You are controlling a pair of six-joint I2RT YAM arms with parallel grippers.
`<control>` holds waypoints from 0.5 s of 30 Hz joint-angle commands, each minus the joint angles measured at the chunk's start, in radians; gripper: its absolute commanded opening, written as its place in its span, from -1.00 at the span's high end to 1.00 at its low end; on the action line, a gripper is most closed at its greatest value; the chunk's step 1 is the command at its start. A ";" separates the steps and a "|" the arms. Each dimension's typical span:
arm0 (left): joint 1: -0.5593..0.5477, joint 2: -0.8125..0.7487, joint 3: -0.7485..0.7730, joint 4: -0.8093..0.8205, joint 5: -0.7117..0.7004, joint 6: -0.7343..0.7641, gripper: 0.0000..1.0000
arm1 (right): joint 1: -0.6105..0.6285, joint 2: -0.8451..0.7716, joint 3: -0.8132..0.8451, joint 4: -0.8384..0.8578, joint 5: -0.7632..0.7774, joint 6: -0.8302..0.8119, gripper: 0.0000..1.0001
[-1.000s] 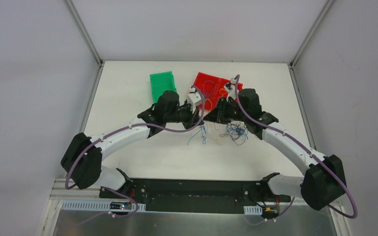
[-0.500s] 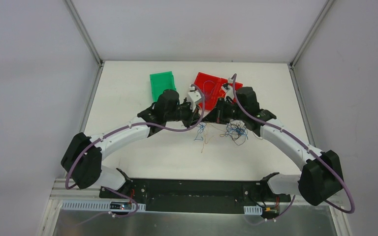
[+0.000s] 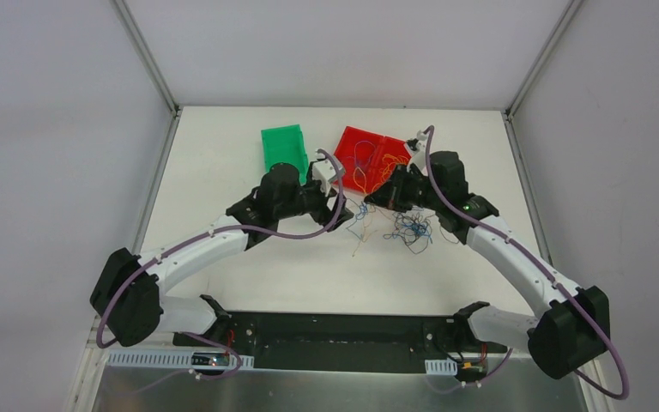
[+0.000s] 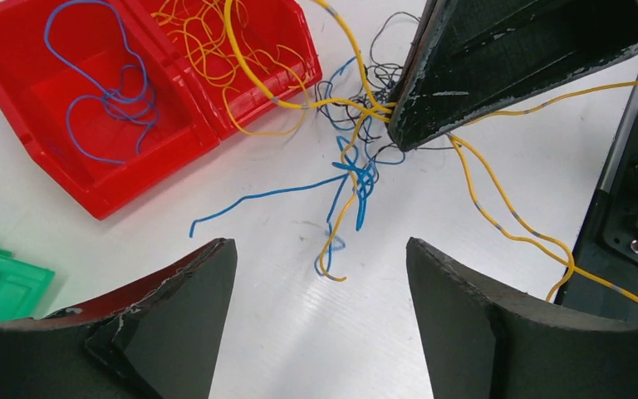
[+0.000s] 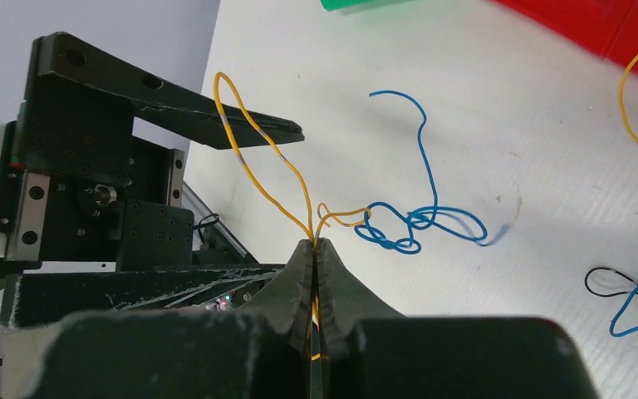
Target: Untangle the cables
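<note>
Left wrist view looks down on the cables [image 4: 357, 170]: a loose knot of hair-thin blue, yellow and dark strands on the white table [image 4: 299, 341], just beside the red bin [image 4: 133, 189]. A yellow wire [image 4: 276, 100] arcs from over the bin into the knot. There it is pinched in the right gripper [image 4: 395, 120], whose two fingers are pressed together on it. The right wrist view confirms the pinch: the jaws meet with the yellow strand running up between them.

A long blue strand [image 4: 257, 198] trails away from the knot across the table. Other blue loops twist round the yellow wire close to the pinch. More dark and blue wires lie bunched nearby, towards the right arm in the top view.

The left gripper [image 4: 320, 274] hovers above the knot with its fingers spread wide, holding nothing.

The step in hand looks like drawing one yellow wire out of the tangle. The next move probably calls for the left fingers to come down and close on the blue loops, holding them while the right arm pulls away.

The red bin has two compartments, one holding a blue wire and the other yellow wires. A green bin [image 4: 0, 283] sits beside it. The blue loops around the yellow wire, and the closeness of the two grippers, are likely to hinder a clean pull.
</note>
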 commanded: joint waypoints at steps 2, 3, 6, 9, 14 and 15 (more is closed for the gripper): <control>0.009 -0.055 -0.057 0.150 0.038 -0.005 -0.58 | -0.012 -0.040 0.077 -0.004 0.006 0.001 1.00; 0.012 -0.065 -0.076 0.181 0.049 -0.005 -0.60 | -0.013 -0.042 0.086 -0.003 0.008 0.006 1.00; 0.014 -0.079 -0.124 0.249 0.067 -0.005 -0.63 | -0.018 -0.052 0.106 0.007 0.011 0.032 1.00; 0.014 -0.056 -0.132 0.274 0.055 -0.005 -0.69 | -0.019 -0.069 0.106 0.042 0.009 0.071 1.00; 0.015 -0.052 -0.173 0.365 0.038 -0.001 -0.81 | -0.019 -0.085 0.112 0.077 -0.015 0.126 1.00; 0.014 -0.060 -0.186 0.385 0.035 -0.001 -0.82 | -0.020 -0.089 0.116 0.079 -0.019 0.135 1.00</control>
